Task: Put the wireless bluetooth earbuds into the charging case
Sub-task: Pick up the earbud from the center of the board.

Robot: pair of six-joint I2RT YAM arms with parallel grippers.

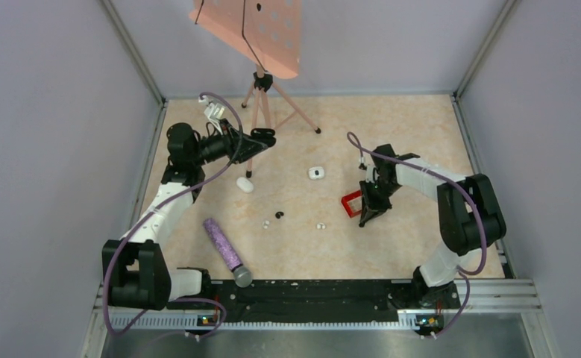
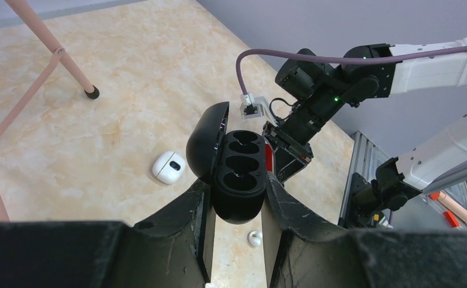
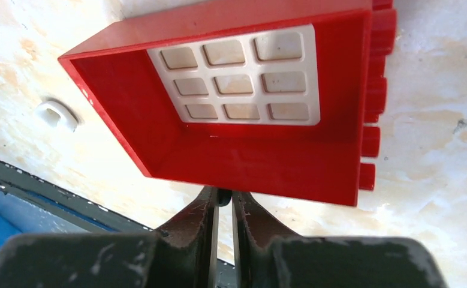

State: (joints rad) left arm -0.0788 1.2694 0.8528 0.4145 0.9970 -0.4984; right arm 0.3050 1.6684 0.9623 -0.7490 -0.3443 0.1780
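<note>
Seemingly, earbuds [image 1: 321, 225] lie between microphone [image 1: 225, 250] and red basket [image 1: 352, 203].

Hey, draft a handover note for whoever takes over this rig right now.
Left gripper: shut on the open black oval plastic charging case, wells empty.
Right gripper: jaws nearly together at the red square plastic basket; grip unclear.
Tiny white earbuds lie loose on the marbled table, near a closed white pebble-shaped case.
Done: case held open. Left: seat the earbuds.
</note>
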